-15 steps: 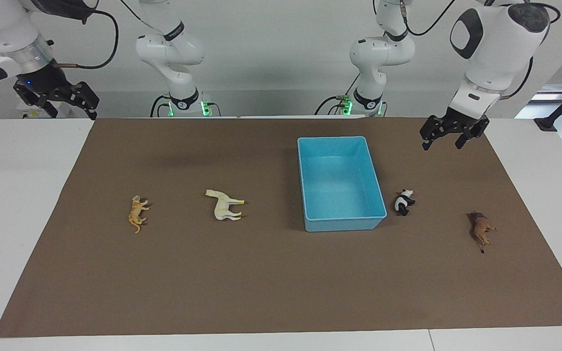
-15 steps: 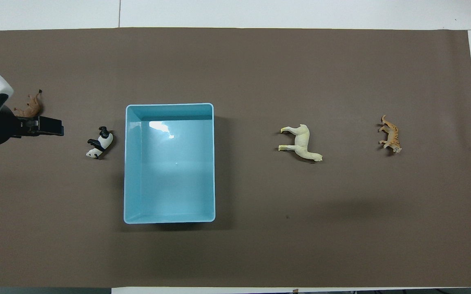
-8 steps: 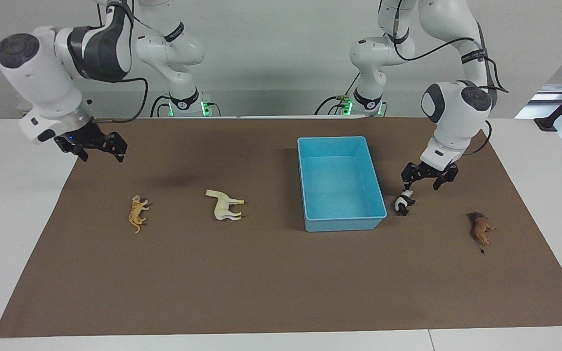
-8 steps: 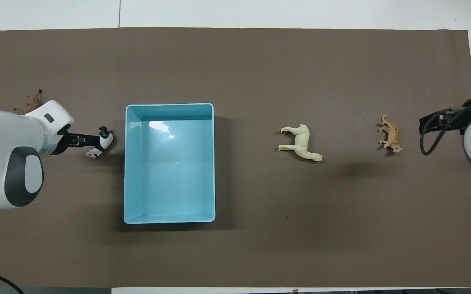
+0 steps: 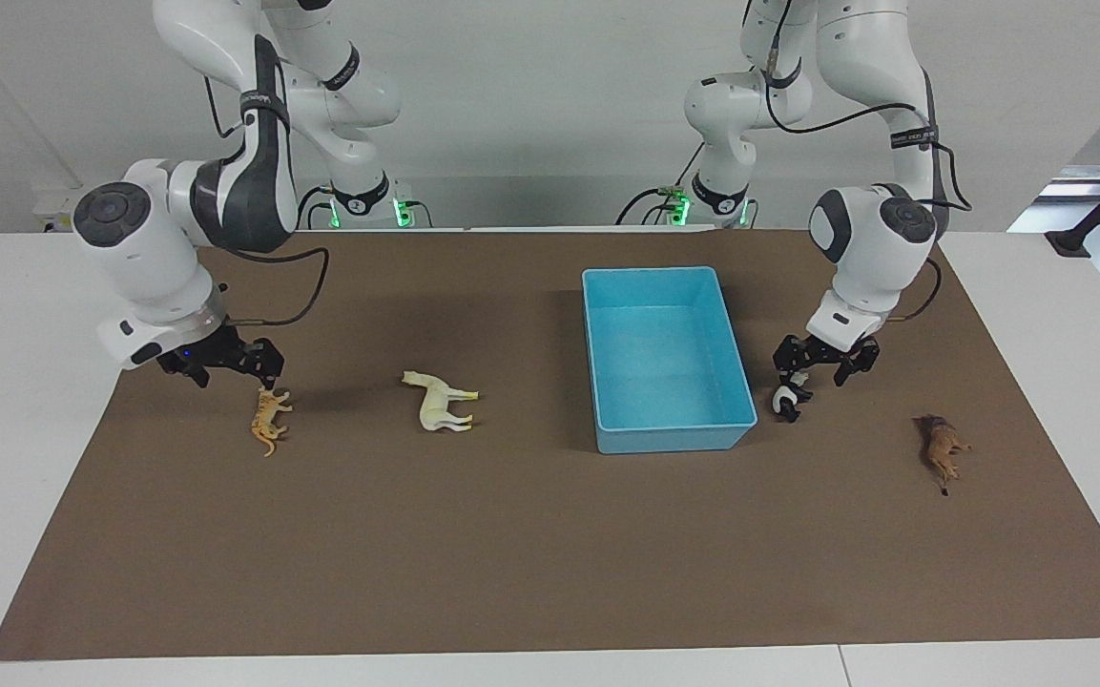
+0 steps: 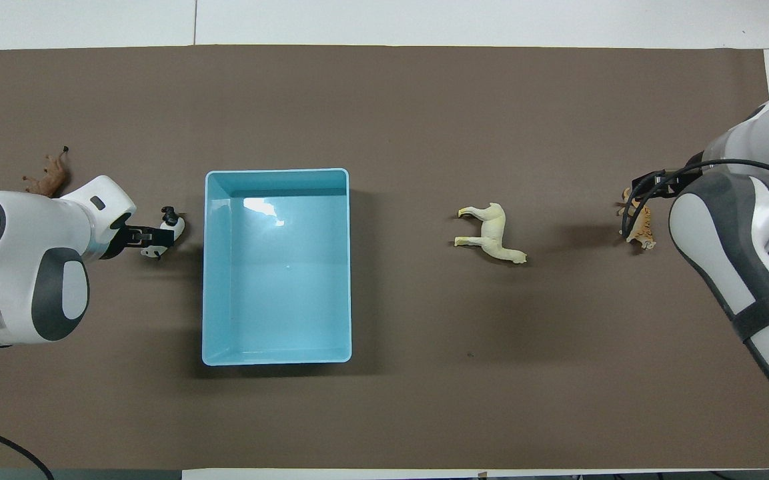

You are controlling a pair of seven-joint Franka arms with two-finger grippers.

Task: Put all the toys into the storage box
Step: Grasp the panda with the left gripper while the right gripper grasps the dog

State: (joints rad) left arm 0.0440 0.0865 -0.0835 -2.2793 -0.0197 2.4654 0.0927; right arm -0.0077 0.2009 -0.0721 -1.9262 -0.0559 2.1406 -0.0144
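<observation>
The light blue storage box stands empty on the brown mat; it also shows in the overhead view. The black-and-white panda lies beside the box toward the left arm's end. My left gripper is open and low over the panda. The brown lion lies further toward that end. The cream horse lies on its side. My right gripper is open, well above the orange tiger, which it partly hides from above.
The brown mat covers most of the white table. The arms' bases stand at the robots' edge of the table. Nothing else lies on the mat.
Both arms have come down from high at the table's ends. The left gripper has dropped onto the panda, and the right gripper has lowered toward the tiger. No toy has moved.
</observation>
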